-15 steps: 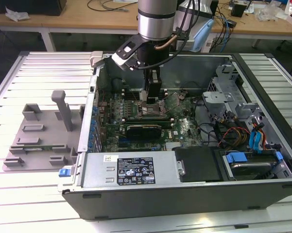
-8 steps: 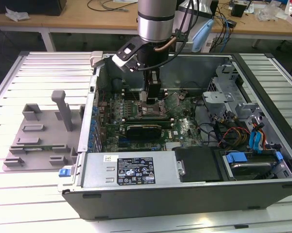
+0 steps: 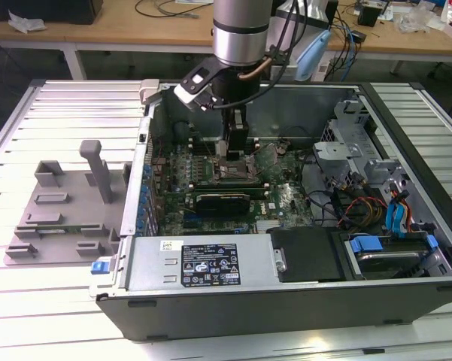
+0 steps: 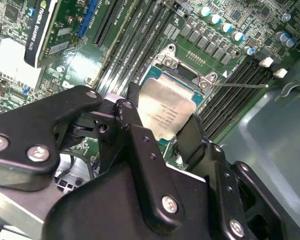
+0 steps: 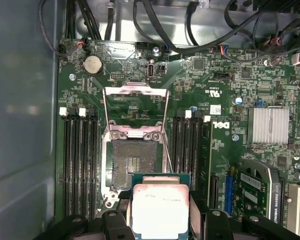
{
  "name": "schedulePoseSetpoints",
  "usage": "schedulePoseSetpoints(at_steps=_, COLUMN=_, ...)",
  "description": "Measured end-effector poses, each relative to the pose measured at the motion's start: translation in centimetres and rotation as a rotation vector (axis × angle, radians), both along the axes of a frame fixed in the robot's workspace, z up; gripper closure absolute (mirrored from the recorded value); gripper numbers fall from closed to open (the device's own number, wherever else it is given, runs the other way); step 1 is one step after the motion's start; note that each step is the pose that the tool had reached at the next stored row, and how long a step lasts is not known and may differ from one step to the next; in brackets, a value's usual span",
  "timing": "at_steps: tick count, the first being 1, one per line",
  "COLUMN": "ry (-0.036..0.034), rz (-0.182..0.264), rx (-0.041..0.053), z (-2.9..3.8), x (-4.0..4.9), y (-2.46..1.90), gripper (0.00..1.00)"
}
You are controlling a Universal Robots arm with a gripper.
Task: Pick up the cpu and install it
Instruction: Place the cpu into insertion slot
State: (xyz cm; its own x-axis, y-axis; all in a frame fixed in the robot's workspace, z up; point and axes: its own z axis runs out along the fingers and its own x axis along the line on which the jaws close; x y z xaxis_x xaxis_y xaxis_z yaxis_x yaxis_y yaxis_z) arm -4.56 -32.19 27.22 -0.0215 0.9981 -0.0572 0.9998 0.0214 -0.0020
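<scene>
Slatted table point(image 3: 60, 316), open computer case point(image 3: 286, 301); tool point(image 3: 235, 147), upper centre of the exterior view, grips the cpu point(image 5: 159, 210) flat. I judge the empty socket point(image 5: 135, 167) just beside it, toward the raised frame point(image 5: 135, 107).

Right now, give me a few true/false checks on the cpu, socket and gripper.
1. The gripper is shut on the cpu. True.
2. The cpu is seated in the socket. False: the socket lies bare and the cpu is held in the gripper, not in it.
3. The load plate is closed over the socket. False: it is flipped open.
4. The grey tray lies outside the computer case, on the exterior view's left. True.
</scene>
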Motion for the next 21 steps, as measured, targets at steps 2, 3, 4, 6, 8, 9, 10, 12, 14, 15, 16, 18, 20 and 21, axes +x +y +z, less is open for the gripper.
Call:
schedulePoseSetpoints(at_steps=2, ry=0.0, rz=0.0, rx=0.0, z=-0.07, x=0.01, y=0.12, gripper=0.45)
schedulePoseSetpoints(at_steps=3, ry=-0.0001, rz=0.0, rx=0.0001, z=-0.21, x=0.02, y=0.22, gripper=0.45)
schedulePoseSetpoints(at_steps=4, ry=0.0, rz=0.0, rx=0.0001, z=-0.31, x=0.03, y=0.31, gripper=0.45)
schedulePoseSetpoints(at_steps=6, ry=-0.0001, rz=0.0, rx=0.0001, z=-0.51, x=0.04, y=0.42, gripper=0.45)
schedulePoseSetpoints(at_steps=8, ry=0.0, rz=0.0, rx=-0.0001, z=-0.72, x=0.04, y=0.52, gripper=0.45)
schedulePoseSetpoints(at_steps=9, ry=0.0, rz=0.0, rx=0.0, z=-0.84, x=0.04, y=0.58, gripper=0.45)
schedulePoseSetpoints(at_steps=10, ry=0.0, rz=0.0, rx=0.0, z=-0.92, x=0.04, y=0.61, gripper=0.45)
schedulePoseSetpoints(at_steps=12, ry=0.0, rz=0.0, rx=0.0, z=-1.21, x=0.04, y=0.75, gripper=0.45)
schedulePoseSetpoints(at_steps=14, ry=0.0, rz=0.0, rx=0.0, z=-1.5, x=0.04, y=0.88, gripper=0.45)
schedulePoseSetpoints(at_steps=15, ry=-0.0001, rz=0.0, rx=0.0001, z=-1.66, x=0.04, y=1.02, gripper=0.45)
schedulePoseSetpoints(at_steps=16, ry=0.0, rz=-0.001, rx=0.0, z=-1.72, x=0.04, y=1.09, gripper=0.45)
schedulePoseSetpoints(at_steps=18, ry=-0.0001, rz=-0.003, rx=0.0001, z=-1.84, x=0.06, y=1.25, gripper=0.45)
schedulePoseSetpoints(at_steps=20, ry=0.0, rz=-0.003, rx=0.0, z=-2.04, x=0.26, y=1.43, gripper=0.45)
schedulePoseSetpoints(at_steps=21, ry=0.0001, rz=-0.003, rx=0.0, z=-2.22, x=0.32, y=1.52, gripper=0.45)
